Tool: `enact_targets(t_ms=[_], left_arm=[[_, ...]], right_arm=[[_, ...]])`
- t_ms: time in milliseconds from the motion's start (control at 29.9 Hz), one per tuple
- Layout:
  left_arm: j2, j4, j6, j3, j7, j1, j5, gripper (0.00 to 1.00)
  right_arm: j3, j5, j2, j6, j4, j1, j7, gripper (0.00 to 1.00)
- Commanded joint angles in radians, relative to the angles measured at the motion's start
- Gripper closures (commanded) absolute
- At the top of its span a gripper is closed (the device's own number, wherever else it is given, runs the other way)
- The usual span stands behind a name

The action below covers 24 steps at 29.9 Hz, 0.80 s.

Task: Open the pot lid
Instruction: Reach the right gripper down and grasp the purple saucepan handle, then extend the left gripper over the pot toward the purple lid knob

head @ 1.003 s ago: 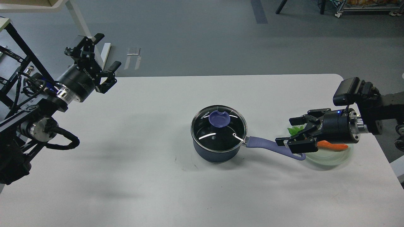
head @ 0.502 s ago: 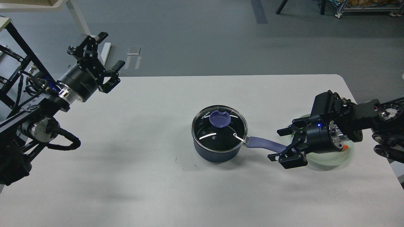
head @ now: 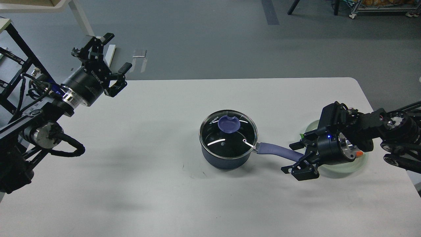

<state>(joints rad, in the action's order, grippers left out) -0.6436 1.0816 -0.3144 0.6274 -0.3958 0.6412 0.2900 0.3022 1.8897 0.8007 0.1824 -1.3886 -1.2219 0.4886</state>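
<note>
Big white rectangular tabletop (head: 138, 184) fills the view, and sitting right-of-centre on it is the dark blue saucepan (head: 227, 154), its round glass lid (head: 228, 134) seated flat on the rim, so the task is not yet done. On top of that lid, toward the far side, the blue-purple knob (head: 229, 123). That is the thing to grab.

Out to the right runs the saucepan's long blue-purple handle (head: 278, 152), its axis pointing from the pot straight toward the right claw (head: 297, 157). That claw is down low at the handle's far end, fingers spread wide with the handle tip between them; I can't tell whether they touch it, and it is gripping nothing. Looks like a brace for the pot, in my judgement.

The left claw (head: 113, 54) hangs high at the far-left corner, fingers also spread wide, carrying nothing, well apart from the pot. From it, the knob lies to the right and nearer the robot, and lower.

So the right arm is far nearer, but it is lined up on the handle, not the knob; the knob lies to its left, slightly farther back and higher.

Behind the right claw, a pale green translucent plate (head: 345, 166), with an orange scrap (head: 359, 153) showing.
</note>
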Motion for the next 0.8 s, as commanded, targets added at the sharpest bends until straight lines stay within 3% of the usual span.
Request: enact_targets(t_ms=[0, 67, 134, 301, 401, 769], left_arm=[[0.002, 0.003, -0.002, 0.0, 0.0, 0.0, 0.006, 0.01], [0.002, 0.014, -0.002, 0.0, 0.0, 0.0, 0.037, 0.01], [0.002, 0.023, -0.008, 0.0, 0.0, 0.0, 0.108, 0.01], [0.01, 0.063, -0.014, 0.0, 0.0, 0.002, 0.261, 0.01], [0.016, 0.073, -0.014, 0.0, 0.0, 0.005, 0.293, 0.01], [0.042, 0.143, -0.009, 0.002, -0.005, 0.028, 0.56, 0.01]], right_arm=[[0.002, 0.003, 0.0, 0.0, 0.003, -0.007, 0.0, 0.41], [0.002, 0.008, 0.002, 0.0, 0.002, -0.007, 0.0, 0.44], [0.002, 0.014, 0.002, 0.0, 0.003, -0.008, 0.0, 0.53], [0.002, 0.014, 0.0, 0.0, 0.003, -0.016, 0.0, 0.55], [0.002, 0.014, 0.0, 0.0, 0.003, -0.018, 0.0, 0.62], [0.015, 0.011, -0.002, -0.001, 0.003, -0.018, 0.0, 0.71]])
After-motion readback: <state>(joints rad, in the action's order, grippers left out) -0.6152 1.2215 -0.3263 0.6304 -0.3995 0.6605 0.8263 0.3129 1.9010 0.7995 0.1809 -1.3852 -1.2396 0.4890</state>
